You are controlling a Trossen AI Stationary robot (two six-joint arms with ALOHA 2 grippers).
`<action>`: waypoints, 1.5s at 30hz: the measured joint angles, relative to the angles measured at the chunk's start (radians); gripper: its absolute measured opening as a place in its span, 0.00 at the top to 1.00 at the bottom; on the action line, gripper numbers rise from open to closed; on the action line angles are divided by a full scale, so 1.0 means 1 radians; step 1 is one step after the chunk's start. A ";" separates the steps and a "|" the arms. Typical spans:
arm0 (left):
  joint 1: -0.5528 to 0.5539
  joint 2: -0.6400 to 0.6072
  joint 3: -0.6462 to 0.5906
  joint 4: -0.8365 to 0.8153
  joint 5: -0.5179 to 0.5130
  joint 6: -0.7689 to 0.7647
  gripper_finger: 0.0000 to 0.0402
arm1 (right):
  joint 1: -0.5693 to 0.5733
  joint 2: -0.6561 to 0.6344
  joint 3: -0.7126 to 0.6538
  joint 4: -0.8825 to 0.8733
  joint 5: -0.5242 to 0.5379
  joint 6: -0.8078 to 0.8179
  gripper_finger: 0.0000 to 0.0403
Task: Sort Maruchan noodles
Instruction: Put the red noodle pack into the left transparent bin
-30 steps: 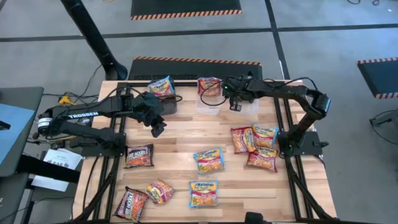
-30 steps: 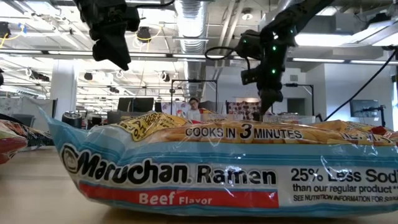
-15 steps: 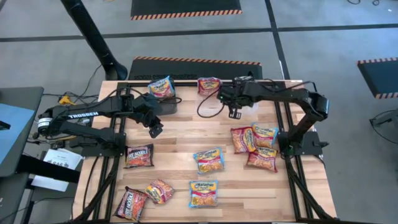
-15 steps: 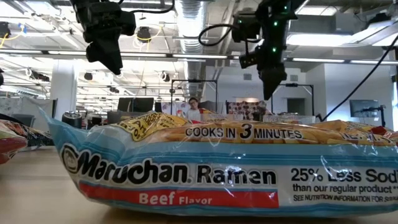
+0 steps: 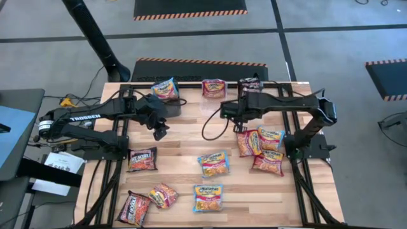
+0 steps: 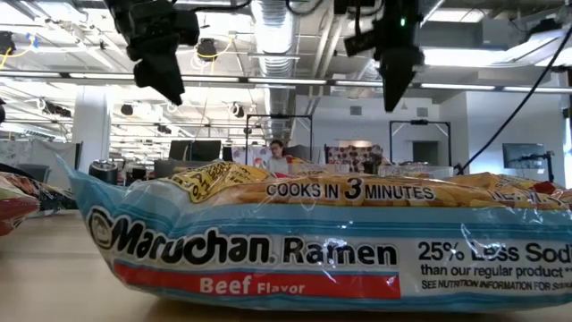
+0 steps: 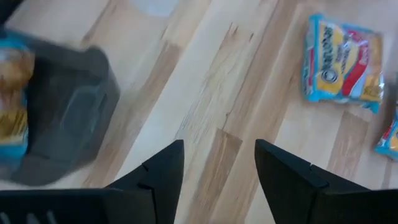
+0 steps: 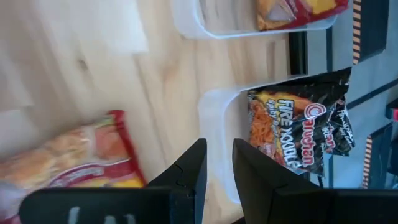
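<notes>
Maruchan packets lie scattered on the wooden table: blue/yellow ones (image 5: 213, 163) (image 5: 208, 197), black/red ones (image 5: 142, 159) (image 5: 133, 207), a red/orange one (image 5: 163, 194), and a cluster of three (image 5: 259, 149) at the right. At the far edge, a black bin (image 5: 170, 105) holds a blue packet (image 5: 165, 88), one clear bin holds a red packet (image 5: 214, 88), and another (image 8: 214, 124) holds a black packet (image 8: 298, 124). My left gripper (image 5: 160, 132) hangs open and empty just near of the black bin (image 7: 62, 130). My right gripper (image 5: 240, 124) is narrowly open and empty above the cluster's far edge.
A blue packet (image 6: 268, 241) lies right before the low camera and hides most of the table there. Bare wood lies in the middle of the table between the two grippers (image 5: 194, 130). Black cable loops below the right arm (image 5: 213, 121).
My right gripper has gone from the clear bins at the far edge toward the near edge, to just above the cluster of packets at the right. The black packet in the far right bin now shows from behind the arm.
</notes>
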 joint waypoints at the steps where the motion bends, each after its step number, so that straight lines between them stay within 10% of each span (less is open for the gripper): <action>1: 0.000 0.000 0.000 0.018 0.005 0.017 0.54 | 0.016 0.000 0.020 -0.014 0.000 0.012 0.75; 23: -0.172 0.000 0.000 0.116 0.228 -0.169 0.55 | 0.224 0.000 0.436 -0.267 0.008 0.187 0.75; 45: -0.524 0.000 0.000 0.183 0.242 -0.606 0.55 | 0.280 0.000 0.481 -0.270 0.008 0.196 0.75</action>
